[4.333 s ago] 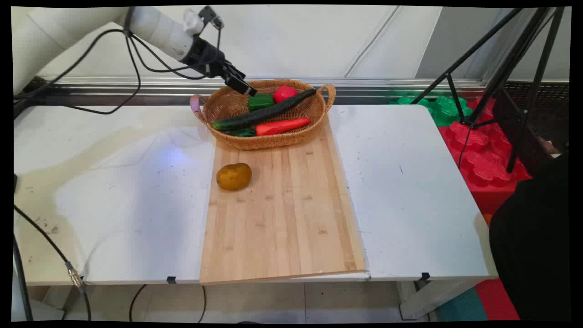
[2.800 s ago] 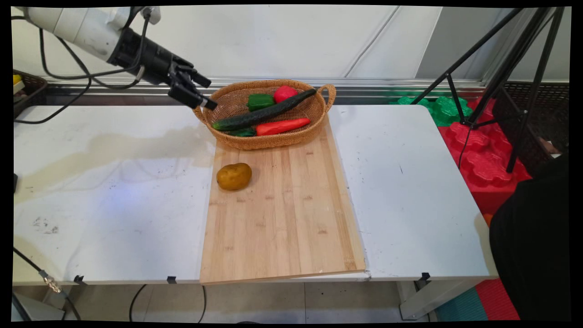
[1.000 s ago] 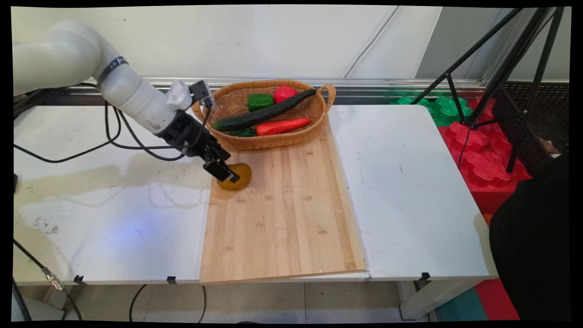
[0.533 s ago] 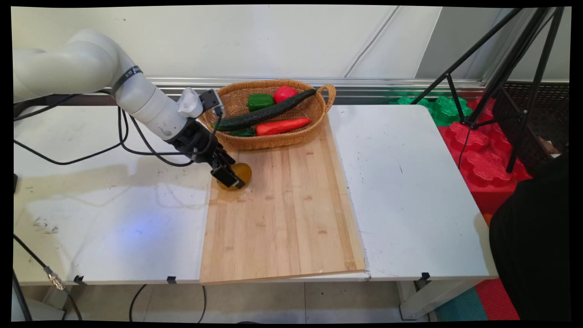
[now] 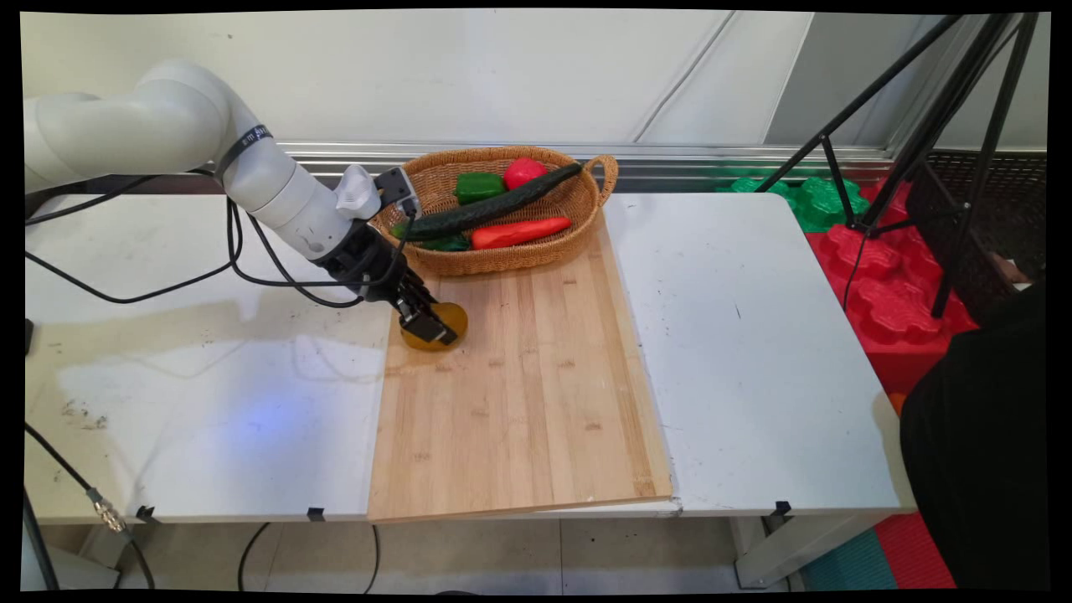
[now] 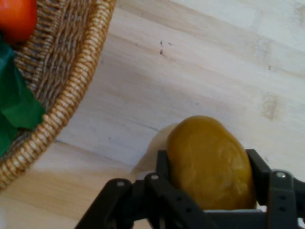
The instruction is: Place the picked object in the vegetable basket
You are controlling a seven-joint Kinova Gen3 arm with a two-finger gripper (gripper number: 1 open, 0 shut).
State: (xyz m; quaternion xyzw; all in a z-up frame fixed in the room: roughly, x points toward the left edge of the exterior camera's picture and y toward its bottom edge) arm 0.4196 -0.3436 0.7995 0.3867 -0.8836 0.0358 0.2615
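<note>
Here the gripper (image 5: 430, 322) pinches the potato (image 6: 209, 162), one finger against each flank across its narrow width, where the rounded sides fit between them. The potato lies on the wooden board (image 5: 519, 394), just in front of the wicker basket (image 5: 536, 255); in the hand view its long axis runs away from the palm.

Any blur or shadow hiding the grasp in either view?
Main view: sharp, but the black two-finger tool itself covers part of the brown potato. Hand view: slightly soft, potato clearly between both fingers, a faint shadow on the bamboo cutting board.
</note>
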